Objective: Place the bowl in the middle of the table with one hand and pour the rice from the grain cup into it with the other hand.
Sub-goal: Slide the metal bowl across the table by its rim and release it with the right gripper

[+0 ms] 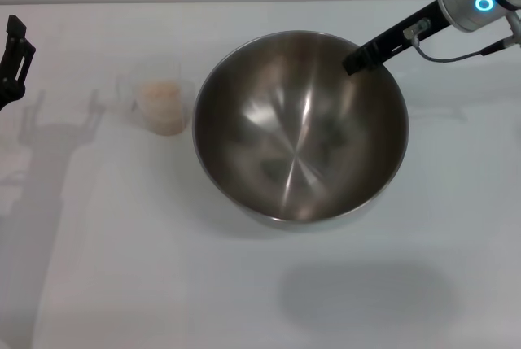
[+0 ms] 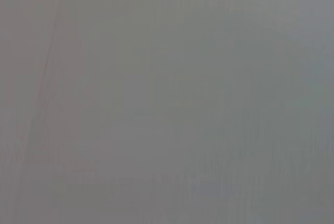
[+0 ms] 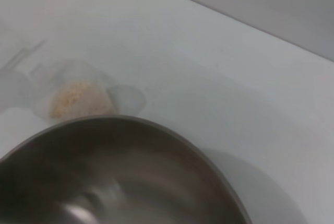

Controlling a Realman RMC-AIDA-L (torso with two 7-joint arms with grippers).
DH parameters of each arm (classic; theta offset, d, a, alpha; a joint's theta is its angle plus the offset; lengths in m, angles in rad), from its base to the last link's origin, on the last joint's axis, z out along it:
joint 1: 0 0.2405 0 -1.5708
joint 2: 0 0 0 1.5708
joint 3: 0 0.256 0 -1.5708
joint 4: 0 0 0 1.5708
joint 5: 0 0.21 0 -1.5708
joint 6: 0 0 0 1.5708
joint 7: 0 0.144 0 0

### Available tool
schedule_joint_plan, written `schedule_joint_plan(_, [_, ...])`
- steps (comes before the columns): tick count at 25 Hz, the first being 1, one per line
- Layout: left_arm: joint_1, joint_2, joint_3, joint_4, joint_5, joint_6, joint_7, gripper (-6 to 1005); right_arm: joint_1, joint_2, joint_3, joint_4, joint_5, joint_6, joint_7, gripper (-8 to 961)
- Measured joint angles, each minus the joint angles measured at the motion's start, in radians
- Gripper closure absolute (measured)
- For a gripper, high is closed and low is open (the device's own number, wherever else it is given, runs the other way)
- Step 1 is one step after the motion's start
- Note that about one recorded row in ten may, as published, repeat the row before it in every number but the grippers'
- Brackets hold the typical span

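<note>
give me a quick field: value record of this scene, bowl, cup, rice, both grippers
bowl: on the table, upright, no rice visible inside
grain cup: upright on the table, to the robot's left of the bowl, apart from it
rice: in the cup, none poured yet
right gripper: at the bowl's far right rim, reaching in from the upper right
left gripper: at the far left edge, away from the cup, holding nothing
left wrist view: shows only a plain grey surface

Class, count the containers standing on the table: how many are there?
2: the bowl mid-table and the grain cup beside it on the robot's left. None appears hidden.
</note>
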Motion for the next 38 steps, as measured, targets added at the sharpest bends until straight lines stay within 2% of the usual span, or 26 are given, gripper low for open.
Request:
schedule_joint_plan(10, [-0.002, 0.000, -0.003, 0.002, 0.001, -0.004, 0.000, 241, 0.043, 0.003, -0.011, 0.097, -0.013, -0.064, 0.004, 936])
schedule_joint_plan(18, [-0.004, 0.000, -0.003, 0.002, 0.000, -0.004, 0.002, 245, 0.050, 0.023, -0.053, 0.112, -0.034, -0.102, 0.012, 936])
schedule_joint_plan(20, [-0.004, 0.001, -0.003, 0.002, 0.000, -0.004, 0.002, 246, 0.057, 0.036, -0.054, 0.113, -0.067, -0.114, 0.017, 936])
schedule_joint_plan(31, [-0.003, 0.002, -0.003, 0.002, 0.000, -0.008, 0.005, 251, 0.065, 0.045, -0.062, 0.090, -0.078, -0.114, 0.008, 917])
schedule_joint_plan(34, [-0.001, 0.002, -0.003, 0.002, 0.000, -0.007, 0.006, 253, 0.054, 0.050, -0.068, 0.054, -0.075, -0.109, -0.004, 732])
schedule_joint_plan(38, [0.002, 0.002, -0.003, 0.002, 0.000, -0.003, 0.006, 255, 0.050, 0.051, -0.077, 0.004, -0.076, -0.096, -0.004, 627])
